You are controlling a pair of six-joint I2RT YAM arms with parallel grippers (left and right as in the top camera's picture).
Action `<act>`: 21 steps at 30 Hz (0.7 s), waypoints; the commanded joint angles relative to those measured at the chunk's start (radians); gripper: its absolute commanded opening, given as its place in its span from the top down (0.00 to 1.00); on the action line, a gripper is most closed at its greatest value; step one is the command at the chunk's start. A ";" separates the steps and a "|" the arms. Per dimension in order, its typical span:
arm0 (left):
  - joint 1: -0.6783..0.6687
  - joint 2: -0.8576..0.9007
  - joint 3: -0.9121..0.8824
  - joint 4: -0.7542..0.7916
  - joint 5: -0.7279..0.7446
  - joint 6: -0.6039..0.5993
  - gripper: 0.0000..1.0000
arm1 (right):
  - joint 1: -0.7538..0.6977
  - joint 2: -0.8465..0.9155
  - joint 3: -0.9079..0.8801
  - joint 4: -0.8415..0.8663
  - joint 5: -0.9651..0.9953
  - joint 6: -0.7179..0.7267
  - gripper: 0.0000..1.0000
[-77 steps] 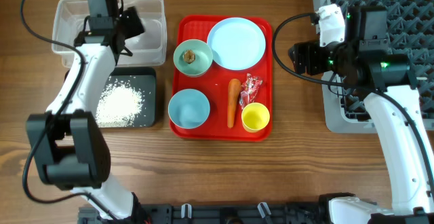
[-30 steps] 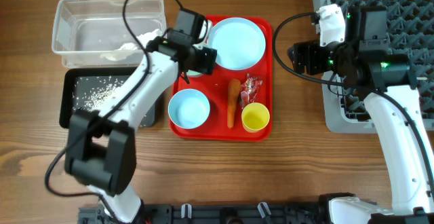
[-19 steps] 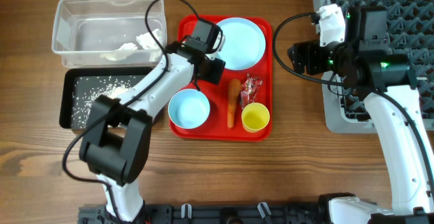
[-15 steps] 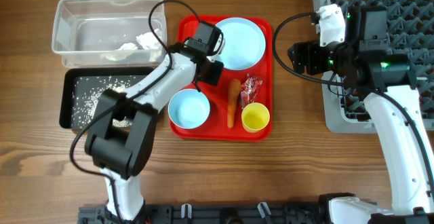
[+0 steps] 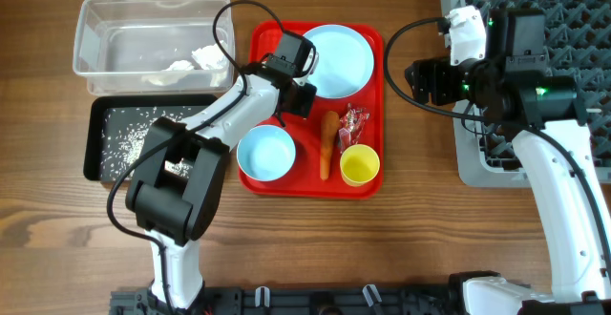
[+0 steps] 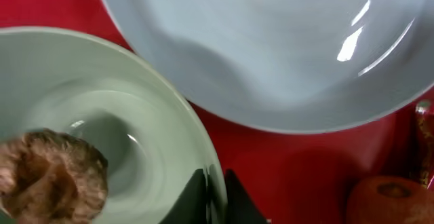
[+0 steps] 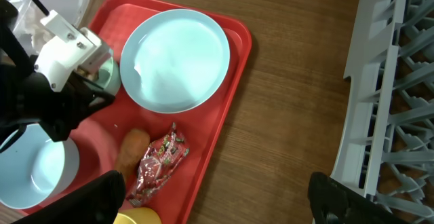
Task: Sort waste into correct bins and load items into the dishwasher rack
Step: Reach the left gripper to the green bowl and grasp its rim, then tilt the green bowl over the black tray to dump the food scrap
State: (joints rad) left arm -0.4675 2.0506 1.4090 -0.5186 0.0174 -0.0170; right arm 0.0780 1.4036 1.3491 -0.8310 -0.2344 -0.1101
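My left gripper (image 6: 215,178) is shut on the right rim of the mint bowl (image 6: 135,132), one jaw inside and one outside. A brown food lump (image 6: 51,178) sits in that bowl. From above, the left gripper (image 5: 295,95) and its arm cover most of this bowl on the red tray (image 5: 263,40). The large pale-blue plate (image 5: 334,60) lies just beside it. The carrot (image 5: 328,143), shiny wrapper (image 5: 355,122), yellow cup (image 5: 359,165) and a second blue bowl (image 5: 265,153) also rest on the tray. My right gripper (image 7: 217,203) hangs open over bare table, holding nothing.
The clear tub (image 5: 105,38) at back left holds crumpled tissue (image 5: 191,60). In front of it, the black tray (image 5: 100,162) holds scattered rice (image 5: 129,138). The grey dishwasher rack (image 5: 554,29) stands at the right, behind the right arm.
The left arm has shifted right across the mint bowl to its rim by the plate, and its jaws have closed on that rim. The right arm has not moved.
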 commanded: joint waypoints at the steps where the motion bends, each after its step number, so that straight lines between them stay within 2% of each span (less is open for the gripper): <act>1: 0.005 0.006 0.003 -0.005 0.012 -0.048 0.96 | 0.002 0.009 0.017 0.000 0.009 0.009 0.11; 10: 0.005 -0.043 0.007 -0.061 0.013 -0.157 0.96 | 0.002 0.013 0.017 0.000 0.009 0.008 0.10; 14: 0.005 -0.135 0.016 -0.125 0.016 -0.200 0.96 | 0.002 0.013 0.017 0.003 0.009 0.008 0.10; 21: 0.005 -0.315 0.016 -0.142 0.016 -0.240 0.96 | 0.002 0.013 0.017 0.003 0.009 0.008 0.10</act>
State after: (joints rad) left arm -0.4675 1.8542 1.4200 -0.6529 0.0216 -0.2104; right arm 0.0780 1.4036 1.3491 -0.8303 -0.2344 -0.1097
